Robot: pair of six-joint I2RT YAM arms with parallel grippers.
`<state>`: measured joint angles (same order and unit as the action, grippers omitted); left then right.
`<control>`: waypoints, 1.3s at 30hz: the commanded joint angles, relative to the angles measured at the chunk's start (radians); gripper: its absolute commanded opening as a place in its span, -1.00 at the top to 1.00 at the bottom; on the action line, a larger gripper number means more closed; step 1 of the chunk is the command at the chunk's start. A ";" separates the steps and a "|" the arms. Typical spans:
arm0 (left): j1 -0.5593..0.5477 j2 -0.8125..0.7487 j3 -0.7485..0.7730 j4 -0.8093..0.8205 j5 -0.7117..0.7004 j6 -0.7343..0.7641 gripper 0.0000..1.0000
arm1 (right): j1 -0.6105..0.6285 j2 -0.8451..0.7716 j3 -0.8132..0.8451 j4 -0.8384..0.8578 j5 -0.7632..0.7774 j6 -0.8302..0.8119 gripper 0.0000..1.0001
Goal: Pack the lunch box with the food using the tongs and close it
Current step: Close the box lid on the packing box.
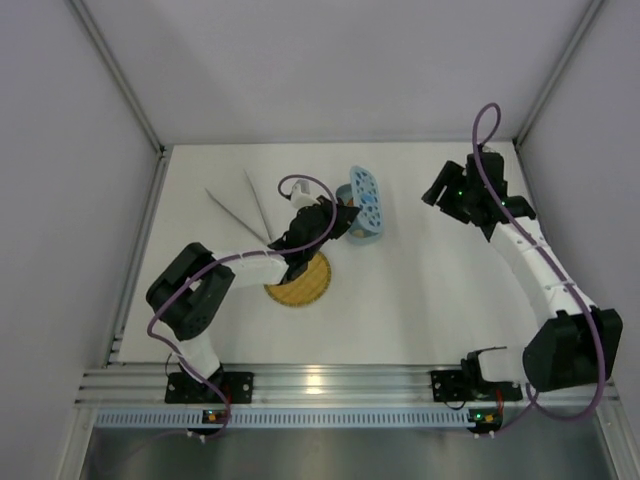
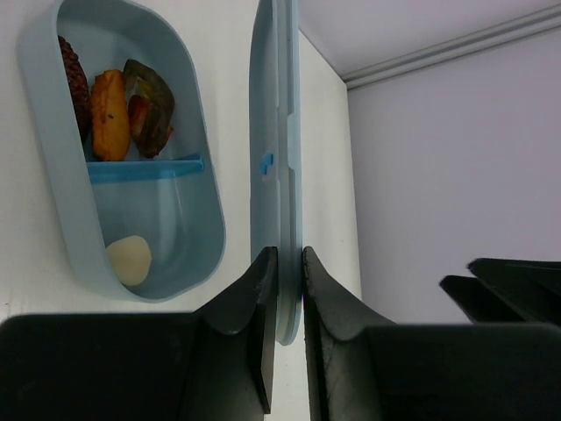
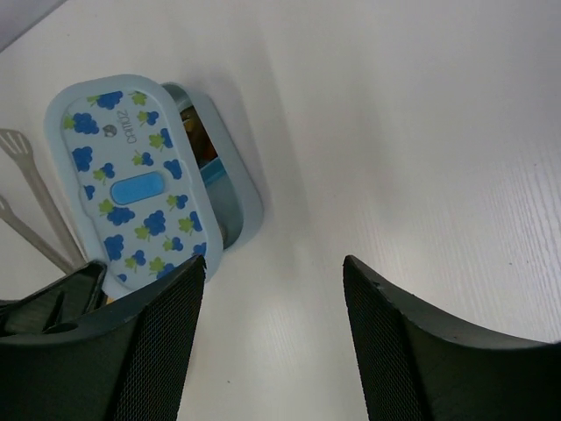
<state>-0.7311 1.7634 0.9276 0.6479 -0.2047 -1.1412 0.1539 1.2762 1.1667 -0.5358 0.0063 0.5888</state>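
Screening the lunch box (image 3: 244,209), the lid (image 3: 140,189) stands pinched by left fingers (image 2: 250,307); right fingers (image 3: 158,351) released.

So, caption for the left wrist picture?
Fingers pinch the pale-blue plastic lid beside the packed light-blue oval lunch box.

Bright even light, soft shadows, sharp focus

The box (image 2: 206,219) is showing smooth, opaque plastic with a soft sheen; its lid (image 3: 166,189) is looking like glossy printed plastic. The right fingers (image 3: 166,351) are showing matt black, fine-meshed pads. The table (image 3: 421,132) is looking matt, faintly grained.
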 commanded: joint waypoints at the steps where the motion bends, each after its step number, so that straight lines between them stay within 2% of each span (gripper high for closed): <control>1: -0.004 -0.005 -0.018 0.237 -0.068 -0.069 1.00 | -0.010 0.105 0.044 0.102 -0.052 -0.007 -0.26; 10: 0.007 0.001 -0.073 0.277 -0.119 -0.088 1.00 | -0.004 0.353 0.188 0.112 -0.088 0.028 -0.13; 16: 0.009 0.031 -0.102 0.305 -0.168 -0.123 1.00 | 0.021 0.436 0.248 0.111 -0.089 0.028 -0.11; 24: 0.009 0.122 -0.134 0.450 -0.200 -0.187 1.00 | 0.061 0.549 0.307 0.117 -0.106 0.026 -0.10; 32: 0.009 0.166 -0.119 0.464 -0.196 -0.192 1.00 | 0.079 0.673 0.433 0.039 -0.094 -0.012 -0.07; 39: 0.009 0.199 -0.108 0.463 -0.187 -0.206 1.00 | 0.081 0.713 0.433 0.033 -0.092 -0.017 0.02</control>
<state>-0.7269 1.9430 0.7948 0.9943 -0.3763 -1.3197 0.2180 1.9751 1.5543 -0.4881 -0.0910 0.5865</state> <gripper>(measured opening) 0.193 0.495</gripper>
